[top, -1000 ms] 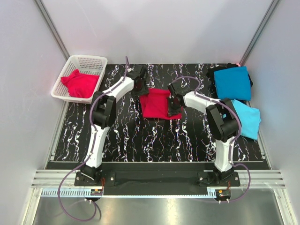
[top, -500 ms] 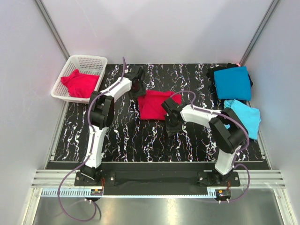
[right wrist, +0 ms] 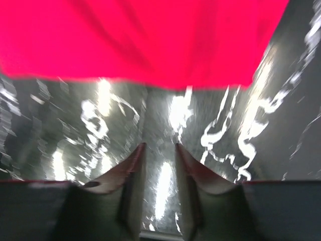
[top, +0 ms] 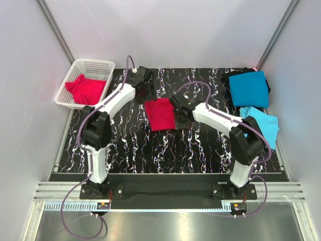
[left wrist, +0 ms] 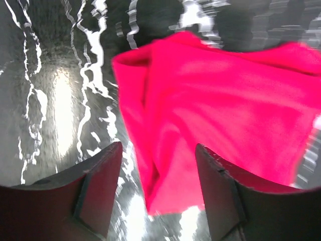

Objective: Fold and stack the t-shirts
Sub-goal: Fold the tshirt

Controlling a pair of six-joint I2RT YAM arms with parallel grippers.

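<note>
A crimson-red t-shirt (top: 160, 114), folded into a narrow rectangle, lies mid-table. My left gripper (top: 146, 95) hovers at its far left corner. In the left wrist view that gripper (left wrist: 156, 150) is open, and the red t-shirt (left wrist: 220, 105) lies under and beyond its fingers, not pinched. At the shirt's right edge is my right gripper (top: 180, 119). Seen from the right wrist, this gripper (right wrist: 159, 146) is narrowly open over bare table, with the red t-shirt (right wrist: 140, 40) just ahead. A teal-blue t-shirt (top: 249, 88) and a sky-blue t-shirt (top: 264, 126) lie at the right.
A white mesh basket (top: 95, 65) at the back left holds another crumpled red t-shirt (top: 86, 89). The black marbled table (top: 135, 145) is walled by white panels on three sides. Both arm bases stand at the near edge.
The red shirt's right part is now hidden by my right gripper, so it looks narrower. My right gripper has opened and let go. The left arm has stretched slightly farther back.
</note>
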